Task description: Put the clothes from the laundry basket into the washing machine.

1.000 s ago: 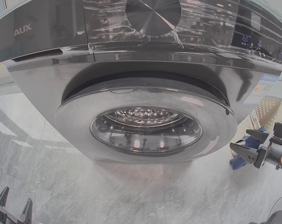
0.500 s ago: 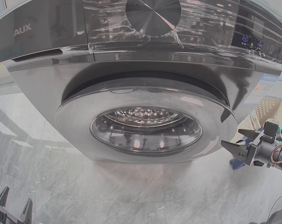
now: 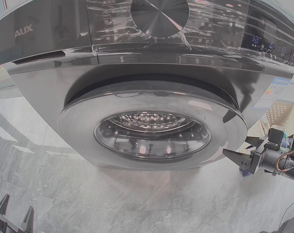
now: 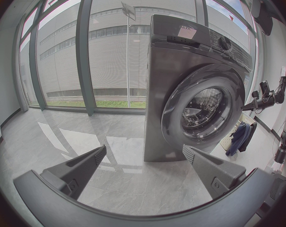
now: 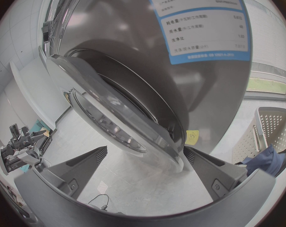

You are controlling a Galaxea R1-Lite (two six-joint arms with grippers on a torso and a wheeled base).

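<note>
Grey floor tiles [image 3: 121, 194] run under everything. Right tool [image 3: 235, 145], fingers spread, sits just beside the right edge of the door [image 3: 152, 97] of the washing machine [image 3: 49, 42]; the door is not swung open. Left tool [image 3: 18, 202], also spread, hangs low, well apart. Blue clothes [image 5: 266, 161] drape over the laundry basket [image 5: 272, 123] beside the machine. Likely risk: fingers glancing off that smooth rim.
</note>
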